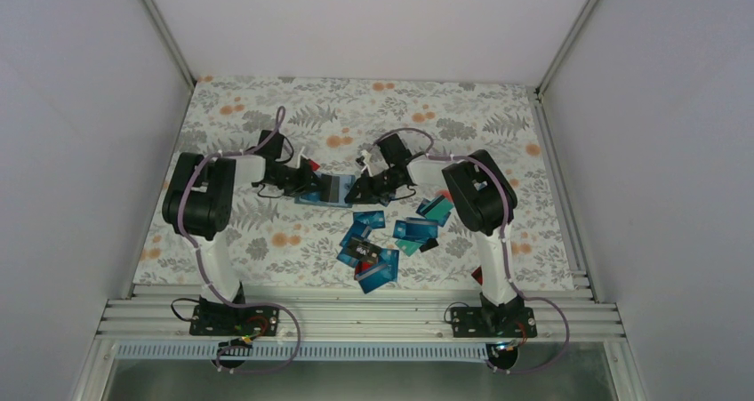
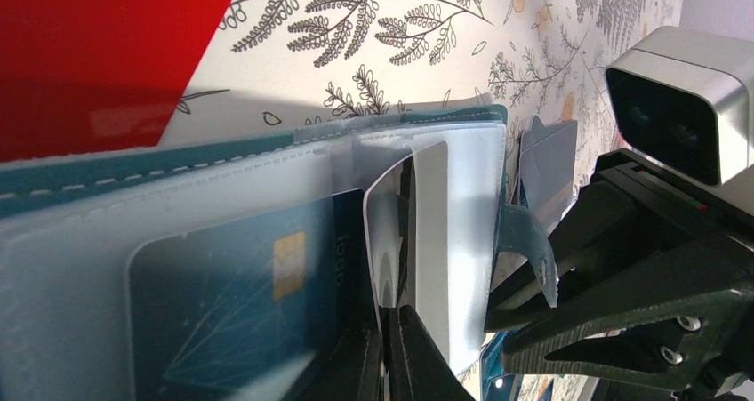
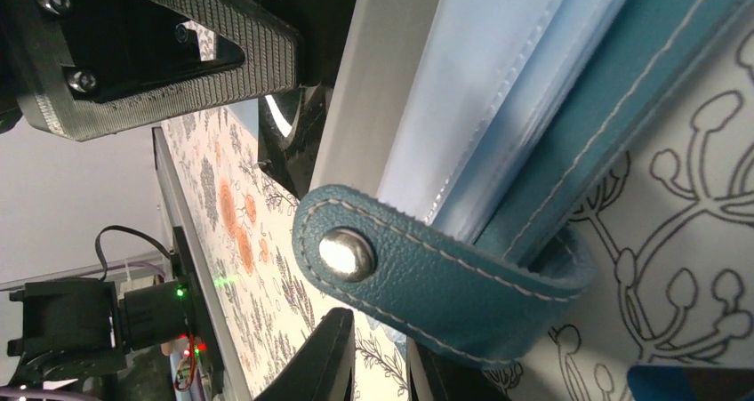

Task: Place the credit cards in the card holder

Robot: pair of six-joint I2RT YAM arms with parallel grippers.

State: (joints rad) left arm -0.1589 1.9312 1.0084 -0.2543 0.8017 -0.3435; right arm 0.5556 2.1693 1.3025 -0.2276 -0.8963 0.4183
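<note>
Two grippers working at card holder (image 1: 331, 189): left gripper (image 2: 389, 352) clamping silvery credit card (image 2: 431, 214), right gripper (image 3: 382, 370) slightly open beside teal snap strap. Best keeping card level, sliding straight in.

A floral-print tablecloth (image 1: 267, 241) spreads beneath the left pincer (image 1: 313, 185) and right pincer (image 1: 358, 190); plain white walls (image 1: 356, 19) rise beyond and beside them, with aluminium rails (image 1: 356, 316) behind.

1 card holder (image 1: 331, 190), roughly a dozen loose credit cards (image 1: 378, 272), overlap blocks exact count, 1 blue chip card (image 2: 231, 303) in a pocket, several red cards (image 2: 98, 54), 2 arms: left arm (image 1: 200, 196), right arm (image 1: 476, 196)
</note>
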